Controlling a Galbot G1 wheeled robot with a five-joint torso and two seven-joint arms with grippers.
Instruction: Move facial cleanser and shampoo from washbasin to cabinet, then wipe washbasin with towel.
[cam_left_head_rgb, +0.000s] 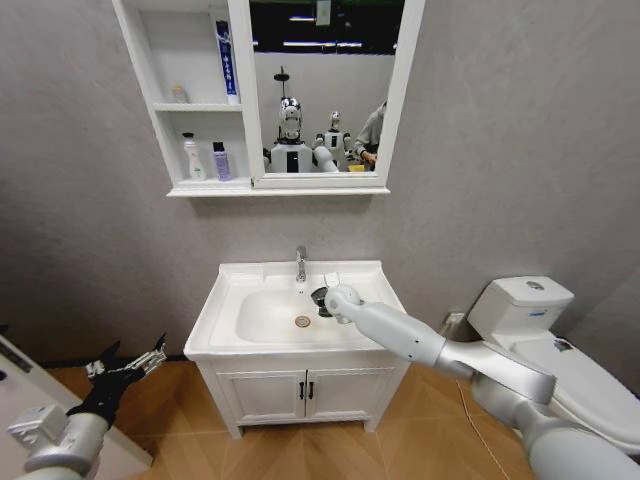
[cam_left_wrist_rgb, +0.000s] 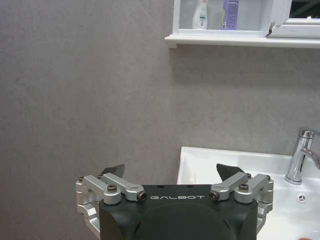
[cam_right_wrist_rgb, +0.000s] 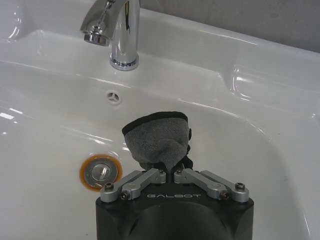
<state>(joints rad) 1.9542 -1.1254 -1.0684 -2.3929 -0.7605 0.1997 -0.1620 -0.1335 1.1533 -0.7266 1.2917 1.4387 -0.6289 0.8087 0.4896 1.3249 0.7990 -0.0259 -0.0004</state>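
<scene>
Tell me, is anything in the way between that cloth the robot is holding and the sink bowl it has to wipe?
Nothing visible is. The right gripper is shut on the towel inside the washbasin bowl, beside the drain and in front of the tap. The left gripper hangs open, low beside the vanity.

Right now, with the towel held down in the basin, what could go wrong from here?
The right gripper is shut on the towel inside the washbasin bowl, close to the tap; a wide wiping stroke might knock the tap. Only a bunched end of the towel protrudes, so it may slip from the fingers or wipe little. The left gripper hangs open beside the washbasin, out of the way.
</scene>
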